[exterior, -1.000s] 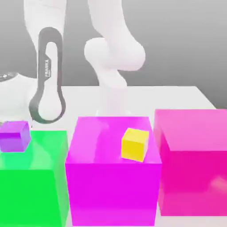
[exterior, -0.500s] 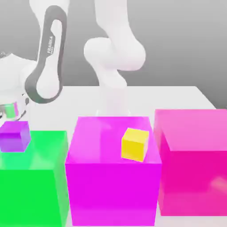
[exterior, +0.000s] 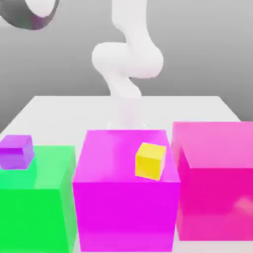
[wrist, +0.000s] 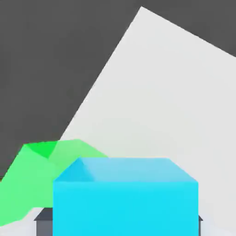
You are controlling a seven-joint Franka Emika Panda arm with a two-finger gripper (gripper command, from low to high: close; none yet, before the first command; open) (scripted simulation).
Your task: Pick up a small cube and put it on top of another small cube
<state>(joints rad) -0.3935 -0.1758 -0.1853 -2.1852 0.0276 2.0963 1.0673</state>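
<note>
Cyan cube (wrist: 125, 196) is held close betw. shut fingers of the gripper, above the green block (wrist: 41, 177) and white table (wrist: 175, 101). Target cube should be approached from above, squared up w/ its faces, then lowered slowly before release.

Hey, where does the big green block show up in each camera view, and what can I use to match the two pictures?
Exterior view: the green block sits in the lower corner on the exterior view's left, beside the magenta block.
Hand view: the green block lies beyond the cyan cube, which hides part of it.
Shared landmark: the white table, on which the green block stands.
</note>
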